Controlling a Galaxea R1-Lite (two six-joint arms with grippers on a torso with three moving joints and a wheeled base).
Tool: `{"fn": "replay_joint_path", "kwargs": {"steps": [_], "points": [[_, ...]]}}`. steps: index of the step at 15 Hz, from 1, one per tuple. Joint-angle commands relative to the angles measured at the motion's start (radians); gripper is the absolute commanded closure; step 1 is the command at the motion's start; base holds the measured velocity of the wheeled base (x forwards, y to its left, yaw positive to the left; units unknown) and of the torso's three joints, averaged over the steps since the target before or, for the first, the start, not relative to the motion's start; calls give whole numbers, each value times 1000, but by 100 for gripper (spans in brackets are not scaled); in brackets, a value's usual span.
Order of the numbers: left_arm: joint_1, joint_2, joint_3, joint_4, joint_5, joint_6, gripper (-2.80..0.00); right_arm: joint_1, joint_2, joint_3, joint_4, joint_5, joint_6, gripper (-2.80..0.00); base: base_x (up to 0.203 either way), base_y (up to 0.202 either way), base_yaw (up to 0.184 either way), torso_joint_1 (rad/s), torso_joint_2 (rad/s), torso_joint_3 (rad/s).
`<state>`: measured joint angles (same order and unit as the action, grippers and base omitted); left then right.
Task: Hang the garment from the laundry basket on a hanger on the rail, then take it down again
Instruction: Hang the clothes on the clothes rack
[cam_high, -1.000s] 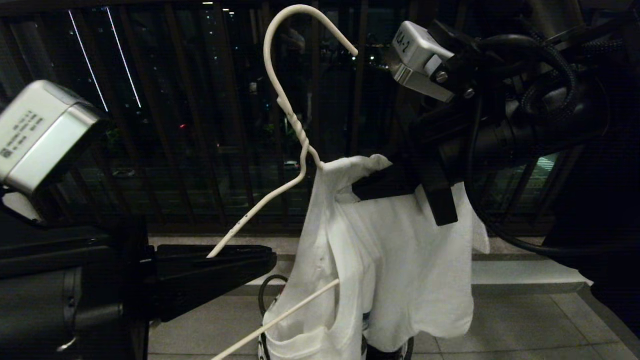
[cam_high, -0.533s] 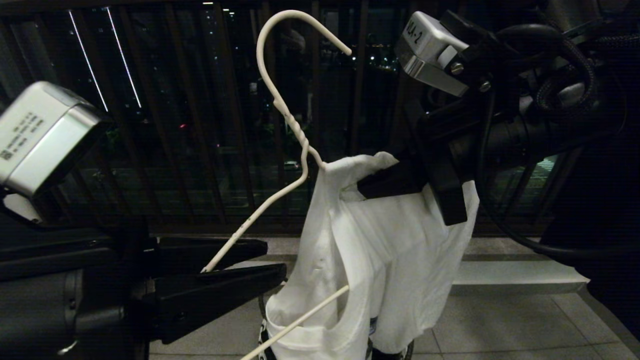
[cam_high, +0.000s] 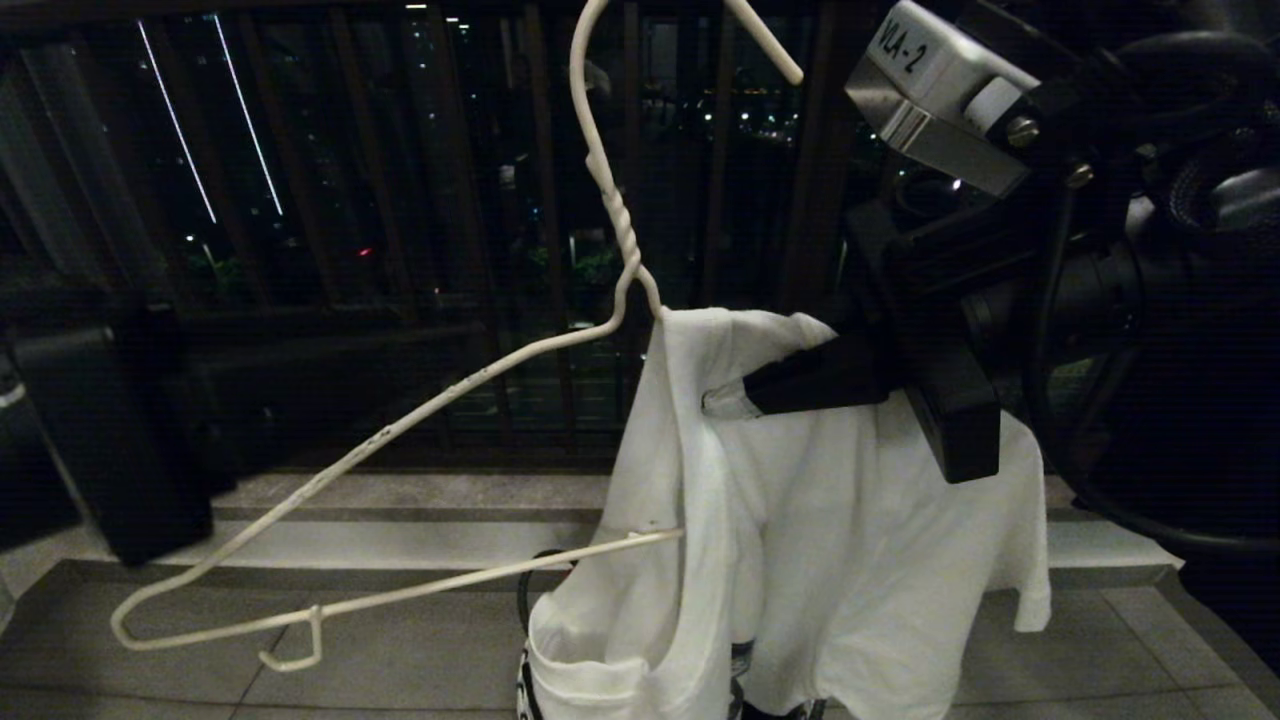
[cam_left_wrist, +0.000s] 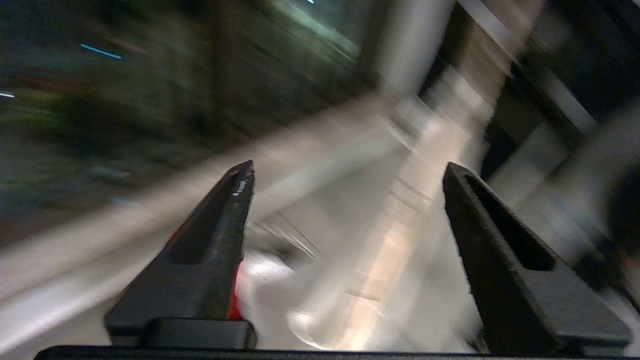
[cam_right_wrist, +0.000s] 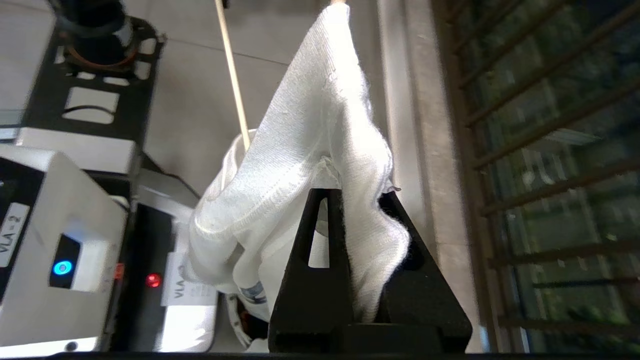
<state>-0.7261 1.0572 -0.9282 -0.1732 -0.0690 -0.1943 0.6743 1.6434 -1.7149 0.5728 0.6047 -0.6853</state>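
Note:
The thin white wire hanger (cam_high: 620, 230) hangs tilted, its hook running past the top of the head view and its bare left shoulder reaching down to the floor side. The garment (cam_high: 850, 540), a white T-shirt, drapes over the hanger's right shoulder. My right gripper (cam_high: 730, 400) is shut on a fold of the garment (cam_right_wrist: 310, 125) at that shoulder, as the right wrist view (cam_right_wrist: 357, 195) shows; the hanger's wire (cam_right_wrist: 232, 75) runs beside the cloth. My left gripper (cam_left_wrist: 348, 169) is open and empty over a blurred floor. The laundry basket (cam_high: 522, 680) peeks out below the garment. The rail is out of view.
A dark brown railing with vertical bars (cam_high: 400, 200) stands behind the hanger, above a pale stone kerb (cam_high: 400, 500) and grey floor tiles. A dark bulk (cam_high: 110, 430) fills the left edge. My own base (cam_right_wrist: 65, 250) shows in the right wrist view.
My left gripper opened, let go of the hanger's left shoulder and drew up and back to the left of the head view. The hanger swung free and my right gripper rose slightly with the garment.

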Motion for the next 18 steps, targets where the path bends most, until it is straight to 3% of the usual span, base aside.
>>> {"fn": "replay_joint_path", "kwargs": {"steps": [1,6,7,9,13,14,16,18], "points": [[30,-27,-47,0,70,-5,-280,1,-5,-8,4,-14,-5,0,0,0,0,0,0,0],[30,-62,-81,1,88,-4,-280,-4,22,-10,3,-104,27,0,0,0,0,0,0,0],[30,-65,-95,12,90,-4,0,-4,25,-12,1,-119,54,0,0,0,0,0,0,0],[30,-61,-130,96,90,-3,0,-14,30,-18,-4,-129,94,0,0,0,0,0,0,0],[26,-17,-346,557,82,-9,0,-58,32,-23,-14,-154,128,0,0,0,0,0,0,0],[23,24,-377,627,81,-13,0,-71,30,-28,-27,-155,145,0,0,0,0,0,0,0],[-12,90,-388,666,80,-28,0,-85,27,-39,-52,-167,189,0,0,0,0,0,0,0],[-103,156,-389,698,82,-74,0,-98,23,-42,-73,-178,200,0,0,0,0,0,0,0]]}}
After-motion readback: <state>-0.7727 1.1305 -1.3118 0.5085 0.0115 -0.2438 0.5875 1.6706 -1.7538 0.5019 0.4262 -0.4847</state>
